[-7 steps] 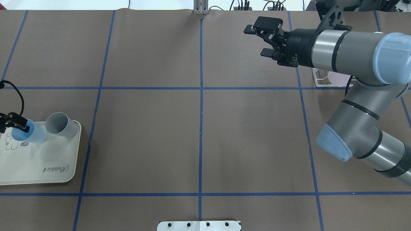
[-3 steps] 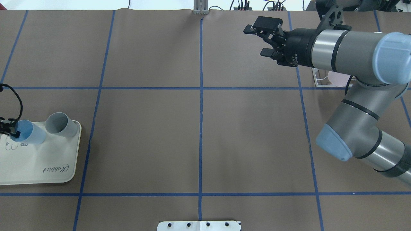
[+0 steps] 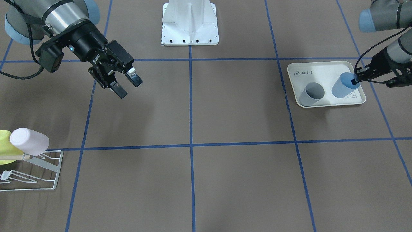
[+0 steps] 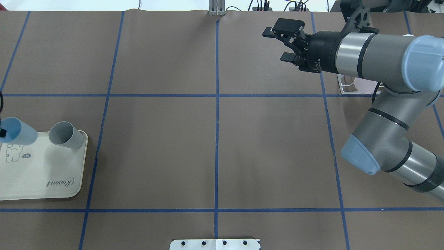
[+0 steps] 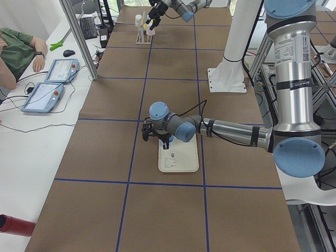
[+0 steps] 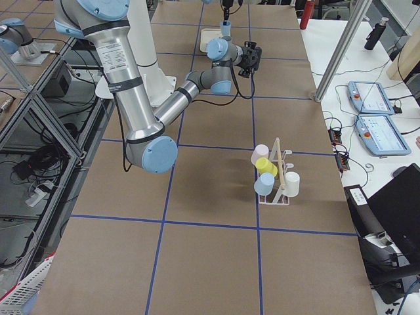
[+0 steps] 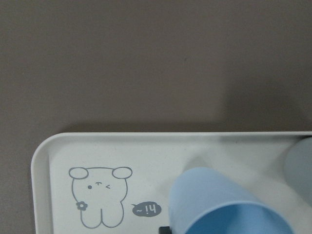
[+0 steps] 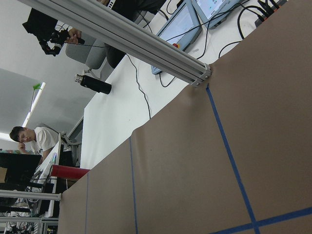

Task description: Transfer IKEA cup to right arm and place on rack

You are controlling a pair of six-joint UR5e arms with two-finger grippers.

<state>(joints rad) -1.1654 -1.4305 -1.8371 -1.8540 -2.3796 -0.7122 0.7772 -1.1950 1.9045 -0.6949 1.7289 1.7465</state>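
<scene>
Exterior front-facing — left end effector (image 3: 355, 81) pinching blue cup (image 3: 340, 86), cropped overhead — right end effector (image 3: 128, 87) wide.

The blue cup (image 4: 17, 134) has moved with the left gripper (image 3: 356, 80) pinching its rim; in the overhead view it has shifted from over the rabbit-print tray (image 4: 41, 173) to that tray's far left corner, where it now overhangs the far rim; it leans, mouth towards the gripper; the rabbit drawing (image 4: 13, 153), partly covered before, now shows whole; the gripper has almost left the overhead view.
</scene>
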